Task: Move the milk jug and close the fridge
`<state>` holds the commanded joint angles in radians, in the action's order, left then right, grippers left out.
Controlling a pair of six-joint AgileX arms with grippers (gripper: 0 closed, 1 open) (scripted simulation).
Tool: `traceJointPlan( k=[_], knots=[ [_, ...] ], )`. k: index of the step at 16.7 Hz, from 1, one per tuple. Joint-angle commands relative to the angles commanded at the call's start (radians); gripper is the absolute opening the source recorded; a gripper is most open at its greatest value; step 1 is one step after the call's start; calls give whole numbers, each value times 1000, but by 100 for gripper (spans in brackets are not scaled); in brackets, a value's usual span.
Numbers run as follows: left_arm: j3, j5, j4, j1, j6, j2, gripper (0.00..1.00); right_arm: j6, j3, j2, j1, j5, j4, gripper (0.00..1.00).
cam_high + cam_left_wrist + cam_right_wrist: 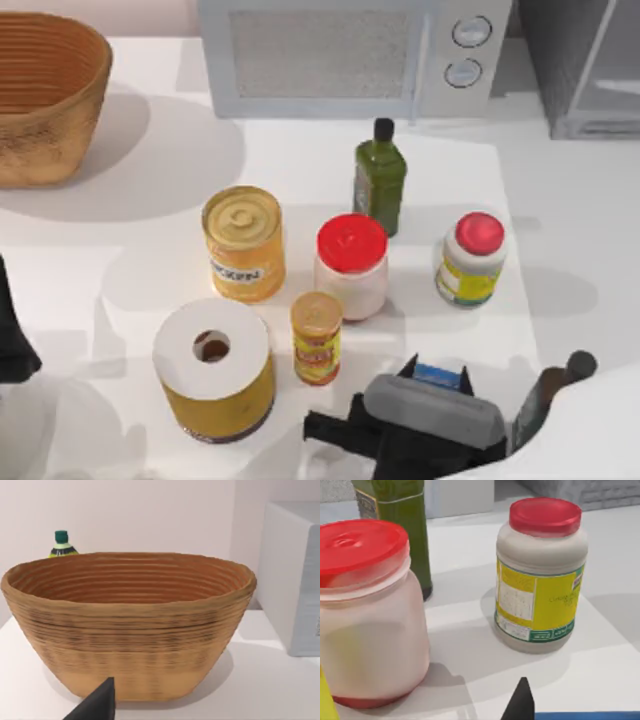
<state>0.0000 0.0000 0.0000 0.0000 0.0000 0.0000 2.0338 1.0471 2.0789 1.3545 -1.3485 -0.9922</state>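
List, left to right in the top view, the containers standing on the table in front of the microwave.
White-topped yellow roll-shaped can → gold tin can labelled chicken → small yellow spice can → red-lidded pale jar → dark green bottle → red-lidded white jar with yellow label.

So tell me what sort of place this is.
Most likely a rendered kitchen counter: a white microwave stands at the back of a white table crowded with groceries, such as a chicken can and a green bottle.

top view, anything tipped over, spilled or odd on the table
Nothing stands out. The cans, jars and green bottle stand upright with no spill. The right gripper is over the milk jug at the near edge.
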Motion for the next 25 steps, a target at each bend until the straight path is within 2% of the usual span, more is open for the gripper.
traceJointPlan(
  k=[4, 7, 10, 13, 16, 20, 25],
  knots=[
    [0, 0, 0, 0, 0, 0, 100, -25, 8, -24, -5, 9, 33, 0],
    [0, 0, 0, 0, 0, 0, 100, -126, 18, -120, -51, 36, 156, 0],
    [0, 0, 0, 0, 0, 0, 100, -293, -3, -245, -136, 82, 372, 0],
    [0, 0, 0, 0, 0, 0, 100, -516, -64, -363, -252, 161, 679, 0],
    [0, 0, 0, 0, 0, 0, 100, -785, -156, -450, -404, 296, 1053, 0],
    [0, 0, 0, 0, 0, 0, 100, -1174, -291, -512, -646, 551, 1524, 0],
    [0, 0, 0, 0, 0, 0, 100, -1615, -450, -550, -954, 909, 1927, 0]
  ],
)
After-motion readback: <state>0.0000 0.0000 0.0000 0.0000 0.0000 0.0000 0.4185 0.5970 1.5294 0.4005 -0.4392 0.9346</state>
